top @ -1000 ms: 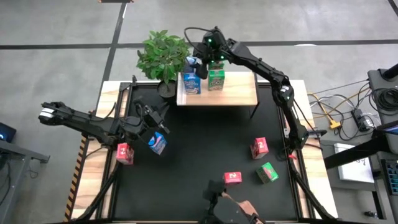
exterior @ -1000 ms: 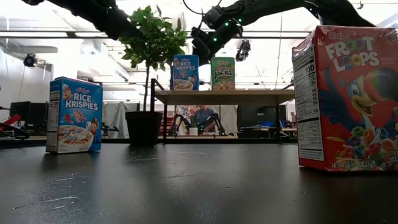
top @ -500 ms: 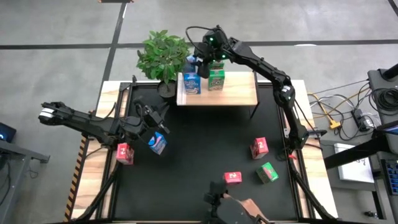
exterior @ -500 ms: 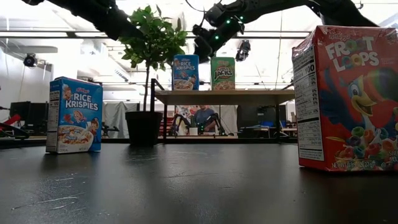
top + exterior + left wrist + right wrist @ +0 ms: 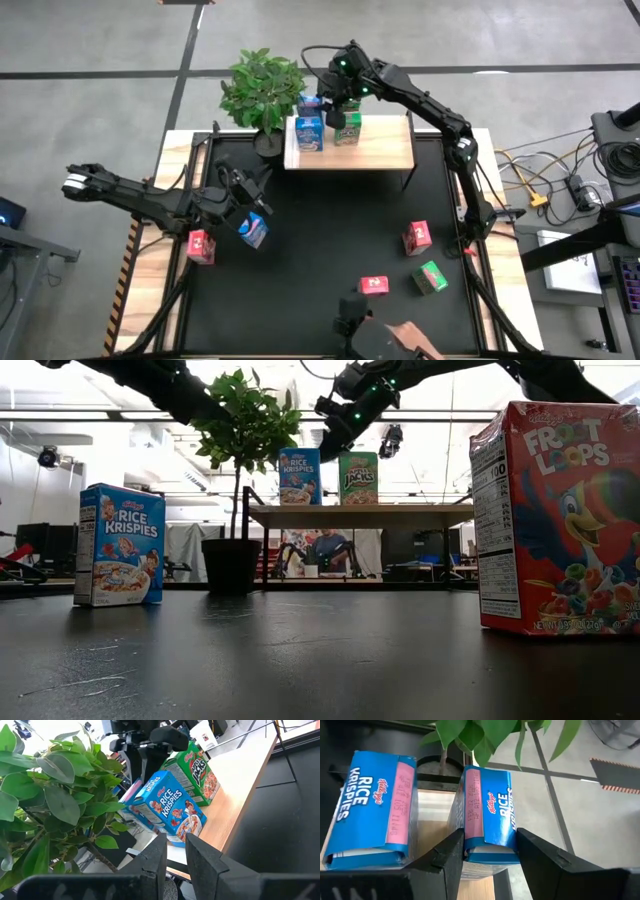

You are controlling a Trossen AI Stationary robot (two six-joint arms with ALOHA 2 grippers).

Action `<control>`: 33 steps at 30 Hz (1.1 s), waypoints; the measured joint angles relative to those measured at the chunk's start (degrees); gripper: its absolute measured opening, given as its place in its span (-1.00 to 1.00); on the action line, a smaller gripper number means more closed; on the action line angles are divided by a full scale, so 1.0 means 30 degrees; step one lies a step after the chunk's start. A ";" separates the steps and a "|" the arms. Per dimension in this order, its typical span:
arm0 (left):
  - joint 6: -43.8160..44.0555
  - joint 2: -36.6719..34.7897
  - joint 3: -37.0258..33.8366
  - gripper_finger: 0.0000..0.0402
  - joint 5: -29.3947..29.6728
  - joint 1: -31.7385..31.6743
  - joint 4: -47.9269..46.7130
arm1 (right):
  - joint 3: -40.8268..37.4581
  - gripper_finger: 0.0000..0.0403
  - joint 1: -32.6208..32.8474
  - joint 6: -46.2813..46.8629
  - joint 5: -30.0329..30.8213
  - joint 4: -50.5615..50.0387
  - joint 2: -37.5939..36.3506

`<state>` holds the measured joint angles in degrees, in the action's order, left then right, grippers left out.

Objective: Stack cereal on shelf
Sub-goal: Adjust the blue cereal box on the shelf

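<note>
The wooden shelf (image 5: 378, 150) stands at the table's far edge. On it stand a blue box (image 5: 308, 132), a green box (image 5: 347, 128) and a second blue box (image 5: 311, 103) behind the first. My right gripper (image 5: 490, 855) is at the top of that rear blue box (image 5: 487, 815), its fingers against the box's two sides. My left gripper (image 5: 176, 857) waits at the table's left, open by a narrow gap, beside a blue box (image 5: 253, 230) standing on the table.
A leafy potted plant (image 5: 260, 90) stands just left of the shelf. On the black mat lie a red box (image 5: 201, 245) at the left, and two red boxes (image 5: 417, 237) (image 5: 374, 285) and a green one (image 5: 430, 277) at the near right.
My right gripper is still at the rear blue box on the shelf and has drifted slightly toward the table's right. The box stays where it was on the plank.
</note>
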<state>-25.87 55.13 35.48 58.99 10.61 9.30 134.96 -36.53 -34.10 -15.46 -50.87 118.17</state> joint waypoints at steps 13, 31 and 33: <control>0.0007 0.0000 0.0000 -0.73 0.0004 0.0000 0.0006 | -0.0044 -0.03 0.0000 -0.0017 -0.0007 -0.0090 0.0007; 0.0007 0.0000 0.0000 -0.73 0.0004 0.0000 0.0015 | -0.0029 -0.03 0.0082 0.0622 0.0147 -0.0173 -0.0976; 0.0007 0.0000 0.0000 -0.73 -0.0002 0.0000 0.0021 | -0.0029 -0.05 0.0259 0.1154 0.0163 -0.0392 -0.1470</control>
<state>-25.85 55.13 35.48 58.99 10.61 9.36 134.87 -35.76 -30.64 -14.97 -52.04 113.76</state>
